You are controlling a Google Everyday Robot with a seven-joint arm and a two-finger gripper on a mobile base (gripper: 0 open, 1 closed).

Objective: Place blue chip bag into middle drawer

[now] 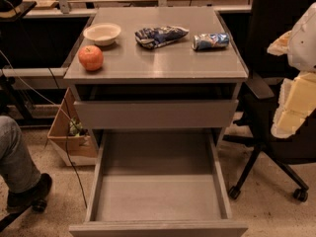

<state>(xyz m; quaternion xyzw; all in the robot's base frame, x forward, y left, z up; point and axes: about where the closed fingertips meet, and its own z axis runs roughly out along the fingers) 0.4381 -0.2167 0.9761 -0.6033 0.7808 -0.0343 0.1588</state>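
Observation:
The blue chip bag point(160, 36) lies crumpled on the top of the grey cabinet point(163, 65), near the back middle. The middle drawer point(158, 191) is pulled far out below, a wide shallow tray with nothing in it. My gripper point(294, 100) hangs at the right edge of the view, white and pale yellow, to the right of the cabinet and well apart from the bag, holding nothing that I can see.
A blue-and-silver can point(211, 41) lies on its side right of the bag. A white bowl point(102, 33) and a red apple point(91, 58) sit at the left. The top drawer point(155, 112) is slightly out. A black office chair point(269, 132) stands right; a person's leg point(17, 162) and a cardboard box point(74, 137) are left.

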